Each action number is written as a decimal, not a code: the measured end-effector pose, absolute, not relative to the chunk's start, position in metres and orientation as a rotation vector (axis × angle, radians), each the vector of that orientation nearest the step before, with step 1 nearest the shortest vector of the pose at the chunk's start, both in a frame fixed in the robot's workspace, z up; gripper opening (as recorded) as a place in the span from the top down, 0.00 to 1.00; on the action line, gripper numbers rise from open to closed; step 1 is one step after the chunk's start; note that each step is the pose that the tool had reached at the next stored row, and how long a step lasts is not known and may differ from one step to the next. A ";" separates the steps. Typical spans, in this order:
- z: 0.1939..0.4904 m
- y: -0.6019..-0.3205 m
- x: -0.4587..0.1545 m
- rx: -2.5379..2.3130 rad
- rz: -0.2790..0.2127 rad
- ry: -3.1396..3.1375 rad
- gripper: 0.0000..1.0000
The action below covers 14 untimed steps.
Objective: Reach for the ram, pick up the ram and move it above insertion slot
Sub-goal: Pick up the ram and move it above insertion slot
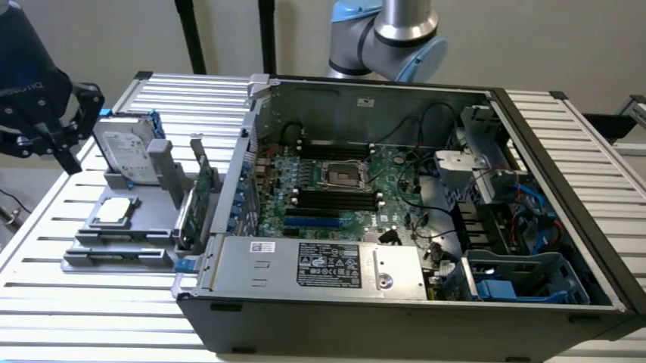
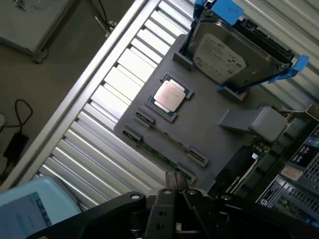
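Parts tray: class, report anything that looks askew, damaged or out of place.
Nothing stands out. The hard drive stands in its blue bracket, the processor sits square in its recess, and the ram stands upright along the edge of the gray tray.

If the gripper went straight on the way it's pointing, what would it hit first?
Probably the long thin green ram stick standing in the flat grey holder tray, just ahead of the gripper; depth is unclear.

A pale wall (image 1: 545, 38) — bare — backs the slatted metal table (image 1: 81, 302).
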State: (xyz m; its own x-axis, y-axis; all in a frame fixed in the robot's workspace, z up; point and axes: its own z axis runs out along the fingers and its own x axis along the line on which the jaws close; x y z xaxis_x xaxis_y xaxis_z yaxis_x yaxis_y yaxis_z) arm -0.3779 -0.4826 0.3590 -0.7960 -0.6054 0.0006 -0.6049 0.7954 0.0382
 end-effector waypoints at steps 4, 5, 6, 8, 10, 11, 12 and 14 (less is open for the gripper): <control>0.359 -0.483 -0.378 1.106 -0.056 -2.925 0.89; 0.359 -0.483 -0.378 1.132 -0.055 -2.914 0.89; 0.359 -0.483 -0.378 1.159 -0.055 -2.904 0.89; 0.359 -0.483 -0.378 1.213 -0.055 -2.881 0.89; 0.359 -0.483 -0.378 1.264 -0.054 -2.858 0.89; 0.359 -0.483 -0.378 1.290 -0.054 -2.846 0.89; 0.359 -0.483 -0.378 1.315 -0.054 -2.834 0.89; 0.359 -0.483 -0.378 1.366 -0.053 -2.810 0.89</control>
State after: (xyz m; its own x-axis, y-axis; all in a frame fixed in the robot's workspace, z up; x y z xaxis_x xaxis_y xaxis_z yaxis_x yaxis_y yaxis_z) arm -0.3779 -0.4826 0.3587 -0.6179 -0.7863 0.0005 -0.7857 0.6174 0.0382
